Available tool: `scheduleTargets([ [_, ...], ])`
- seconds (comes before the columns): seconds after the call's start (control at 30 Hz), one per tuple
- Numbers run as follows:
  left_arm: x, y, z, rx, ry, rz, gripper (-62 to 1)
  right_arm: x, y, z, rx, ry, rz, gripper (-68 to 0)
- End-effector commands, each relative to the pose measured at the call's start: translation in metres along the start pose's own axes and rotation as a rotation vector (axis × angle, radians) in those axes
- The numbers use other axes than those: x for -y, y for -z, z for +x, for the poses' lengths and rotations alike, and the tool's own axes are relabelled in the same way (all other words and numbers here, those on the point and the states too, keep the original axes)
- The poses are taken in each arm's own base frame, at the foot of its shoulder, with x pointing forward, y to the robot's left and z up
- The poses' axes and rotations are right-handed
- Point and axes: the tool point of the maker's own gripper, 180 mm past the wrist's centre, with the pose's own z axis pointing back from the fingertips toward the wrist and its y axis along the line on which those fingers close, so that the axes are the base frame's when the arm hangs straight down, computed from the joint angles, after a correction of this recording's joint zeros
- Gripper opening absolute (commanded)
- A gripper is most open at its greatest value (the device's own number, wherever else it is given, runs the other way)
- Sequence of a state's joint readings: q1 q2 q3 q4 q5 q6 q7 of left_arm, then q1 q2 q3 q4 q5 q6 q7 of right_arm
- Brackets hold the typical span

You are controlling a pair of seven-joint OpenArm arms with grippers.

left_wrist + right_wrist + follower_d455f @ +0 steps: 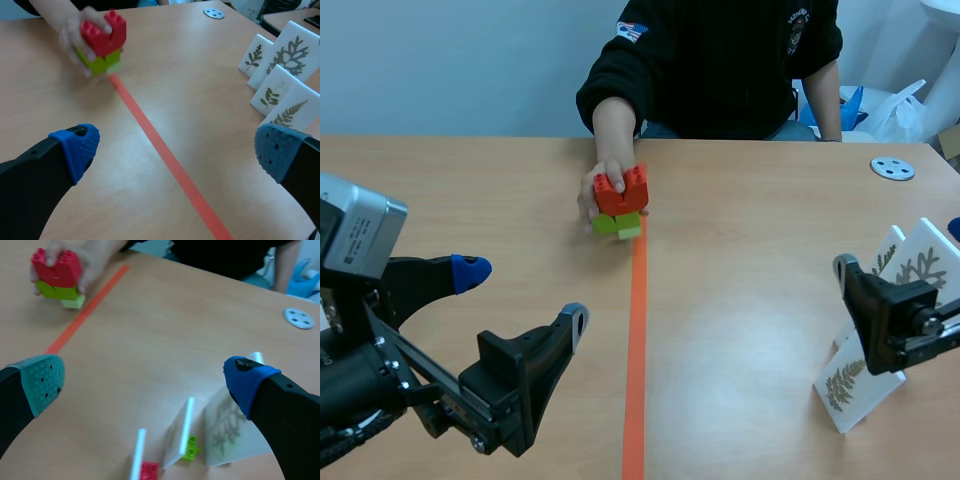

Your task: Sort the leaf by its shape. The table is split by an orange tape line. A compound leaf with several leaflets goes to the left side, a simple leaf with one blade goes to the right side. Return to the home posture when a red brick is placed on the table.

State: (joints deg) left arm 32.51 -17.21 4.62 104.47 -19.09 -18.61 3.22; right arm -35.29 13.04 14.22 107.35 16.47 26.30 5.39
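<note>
**Red brick set down at the far end of the tape line**

A person's hand [602, 192] in a black sleeve [620, 95] holds a red brick [620, 188] at the far end of the orange tape line [636, 350]. The brick is studded on top, with a dip between its 2 raised ends. It sits on a small stack of lime-green bricks [618, 224] that rests on the table [750, 300], just on the left edge of the line.

4 white leaf cards stand upright on the right side of the line, close to the right arm. The fern card [295, 110] shows a feathery frond of many leaflets. Beside it the sprig card [274, 91] carries a stem with several small leaflets. Behind these, the small card [256, 55] has another leafy sprig, and the large card [292, 52] has 1 deeply lobed leaf.

From the right wrist, 2 cards appear edge-on, slotted into small block feet: a red foot [149, 471] and a green foot [190, 447].

The left gripper [175, 147] hangs over the left half of the table with its fingers spread wide and nothing between them. The right gripper [145, 377] is also spread wide and grips nothing, just above the cards.

A grey disc [892, 168] lies at the far right of the table.
</note>
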Motion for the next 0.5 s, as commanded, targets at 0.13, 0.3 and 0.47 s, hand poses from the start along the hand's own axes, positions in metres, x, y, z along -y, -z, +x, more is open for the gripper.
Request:
scheduleTargets([
  [0.13,0.000,0.000,0.002,0.001,0.007,-0.007,1.4,-0.021,-0.012,0.013,-0.005,-0.002,0.071,0.4],
  [0.3,0.003,-0.003,-0.005,-0.040,0.027,-0.043,1.4,-0.036,-0.019,0.003,-0.043,0.019,0.133,0.4],
  [0.47,0.005,-0.009,-0.009,-0.064,0.039,-0.055,1.4,-0.052,-0.020,0.002,-0.039,0.060,0.190,0.4],
])
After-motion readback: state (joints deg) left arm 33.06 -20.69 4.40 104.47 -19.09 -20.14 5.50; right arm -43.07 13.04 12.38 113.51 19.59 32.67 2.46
